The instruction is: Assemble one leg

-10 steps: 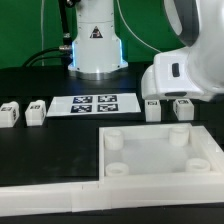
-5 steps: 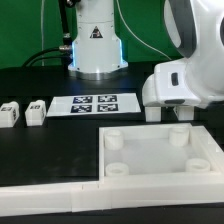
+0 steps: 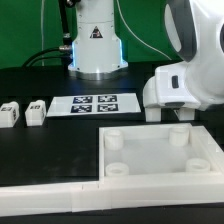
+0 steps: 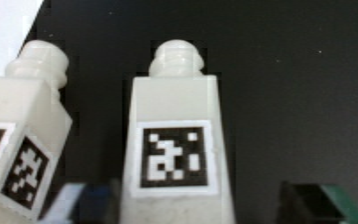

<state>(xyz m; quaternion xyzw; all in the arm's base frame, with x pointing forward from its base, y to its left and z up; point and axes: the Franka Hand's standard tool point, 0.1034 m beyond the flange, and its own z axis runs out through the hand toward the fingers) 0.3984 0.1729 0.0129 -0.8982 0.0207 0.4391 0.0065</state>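
Note:
In the wrist view a white leg with a black-and-white marker on its face lies between my gripper's two fingers. The jaws are open around it: one finger is close to its side, the other finger stands off with a dark gap. A second leg lies right beside it. In the exterior view the arm's white hand hangs low over these two legs at the right, hiding the fingertips. Two more legs lie at the exterior view's left.
The large white tray-like piece with round corner sockets lies just in front of the gripper. The marker board lies in the middle of the black table. The robot base stands behind it. A white ledge runs along the front.
The hand has come down and slightly toward the exterior view's left over the two right-hand legs. In the last half second it has barely moved.

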